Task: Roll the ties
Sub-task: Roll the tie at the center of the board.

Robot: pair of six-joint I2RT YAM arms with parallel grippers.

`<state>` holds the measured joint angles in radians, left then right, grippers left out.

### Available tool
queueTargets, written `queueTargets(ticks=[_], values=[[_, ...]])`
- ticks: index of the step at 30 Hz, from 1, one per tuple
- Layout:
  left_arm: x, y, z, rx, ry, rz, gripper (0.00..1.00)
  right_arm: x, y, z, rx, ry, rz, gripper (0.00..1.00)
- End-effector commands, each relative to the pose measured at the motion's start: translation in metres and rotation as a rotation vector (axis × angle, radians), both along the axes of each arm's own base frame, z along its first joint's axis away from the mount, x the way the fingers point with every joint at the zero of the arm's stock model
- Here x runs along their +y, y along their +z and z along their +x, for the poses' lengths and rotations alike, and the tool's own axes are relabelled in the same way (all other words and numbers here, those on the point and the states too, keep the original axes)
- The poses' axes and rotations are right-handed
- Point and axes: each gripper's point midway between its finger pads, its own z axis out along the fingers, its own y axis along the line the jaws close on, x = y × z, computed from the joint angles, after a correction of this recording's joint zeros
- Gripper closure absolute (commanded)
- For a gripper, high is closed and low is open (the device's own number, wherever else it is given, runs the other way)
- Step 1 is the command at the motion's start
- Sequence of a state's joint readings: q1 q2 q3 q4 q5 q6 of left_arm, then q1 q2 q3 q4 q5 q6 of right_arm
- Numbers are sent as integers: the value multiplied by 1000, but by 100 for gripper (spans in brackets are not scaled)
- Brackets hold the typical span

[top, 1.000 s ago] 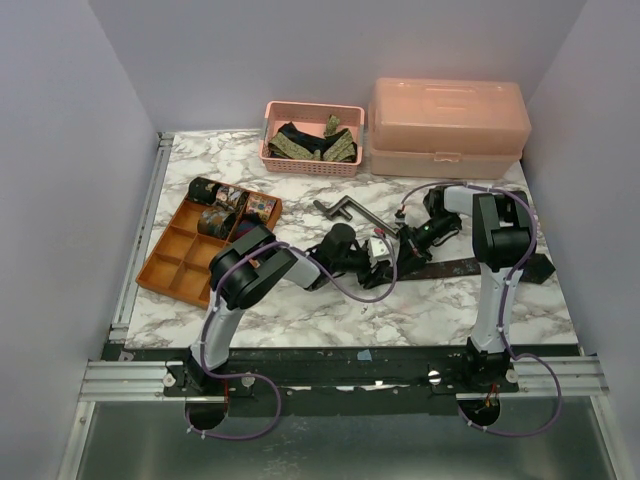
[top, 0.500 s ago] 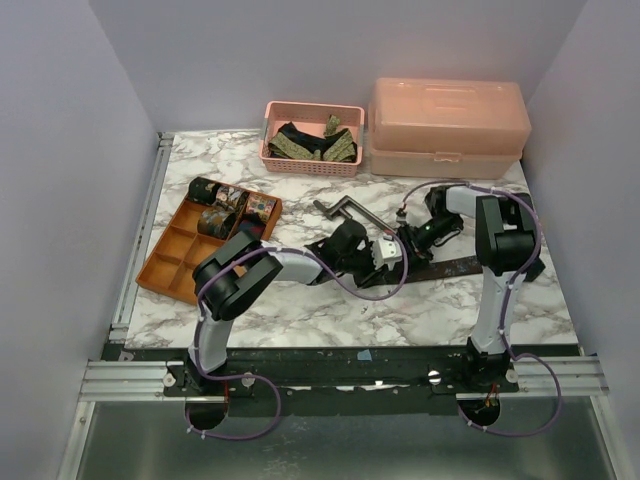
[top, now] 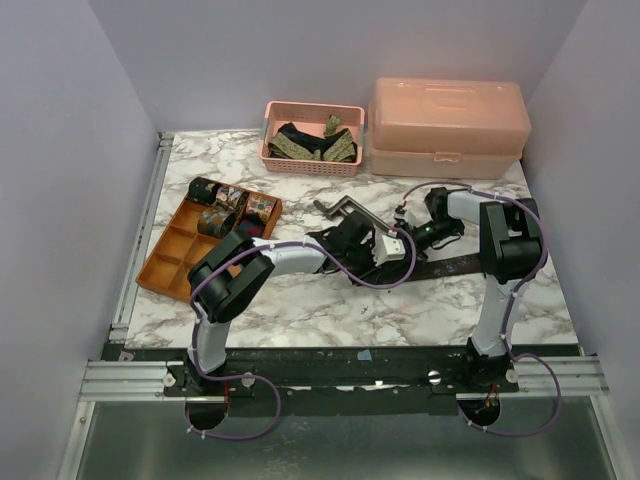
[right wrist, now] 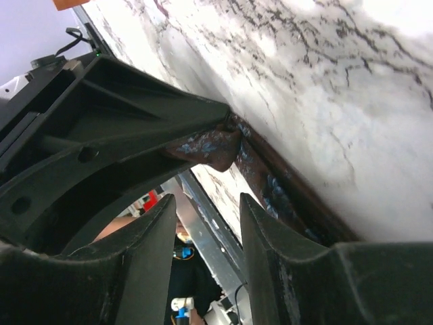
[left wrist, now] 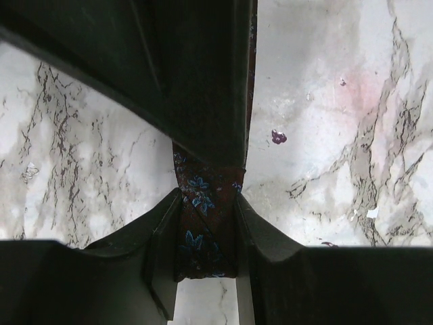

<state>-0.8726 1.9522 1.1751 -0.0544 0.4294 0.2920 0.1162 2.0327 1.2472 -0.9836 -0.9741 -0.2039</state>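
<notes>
**Brown tie's end pinched by left gripper; right gripper spread beside it**

- The brown tie (left wrist: 203, 233), dark with blue flowers, lies as a flat strip on the marble counter (top: 300, 300). It sits right of centre and runs toward the right edge.
- The left gripper (left wrist: 206, 203) has one end of the strip between its fingers. The fingers are pressed against both edges of the fabric with no gap showing.
- The right gripper (right wrist: 206, 203) has its fingers spread with nothing between them. The strip passes just beside its right-hand finger along the counter. In the left wrist view, one dark finger of this gripper lies over the strip just past the pinch.
- The two grippers meet tip to tip over that end of the tie.
- A grey crank bar (top: 345, 210) lies just beyond them, toward the far edge.
- An orange divider tray (top: 165, 268) sits at the left edge, with rolled ties (top: 230, 205) in its far compartments.
- A pink basket (top: 312, 167) at the far edge holds loose ties (top: 310, 145).
- A pink lidded box (top: 450, 125) stands in the far right corner.
</notes>
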Motion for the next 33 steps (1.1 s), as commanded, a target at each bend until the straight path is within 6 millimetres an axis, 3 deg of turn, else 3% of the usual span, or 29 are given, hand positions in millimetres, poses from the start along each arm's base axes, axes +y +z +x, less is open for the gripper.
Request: queueTargets(ticks=[1, 10, 15, 18, 22, 29, 31, 33], values=[[43, -49, -19, 96, 11, 226, 81, 17, -11, 1, 28, -11, 71, 56], [44, -53, -22, 102, 2, 228, 80, 32, -12, 4, 45, -14, 125, 71], [41, -54, -23, 109, 1, 213, 74, 25, -51, -7, 64, 24, -6, 83], [38, -53, -24, 120, -1, 187, 67, 14, -72, -10, 66, 42, -110, 89], [31, -47, -25, 122, -4, 105, 47, -1, -92, -9, 48, 57, -229, 95], [26, -10, -3, 71, 60, -205, 24, -15, -105, -8, 31, 69, -334, 100], [27, -2, 3, 43, 63, -273, 13, -17, -106, -8, 26, 72, -348, 99], [27, -1, 8, 35, 71, -303, 12, -18, -108, -7, 25, 73, -355, 100]])
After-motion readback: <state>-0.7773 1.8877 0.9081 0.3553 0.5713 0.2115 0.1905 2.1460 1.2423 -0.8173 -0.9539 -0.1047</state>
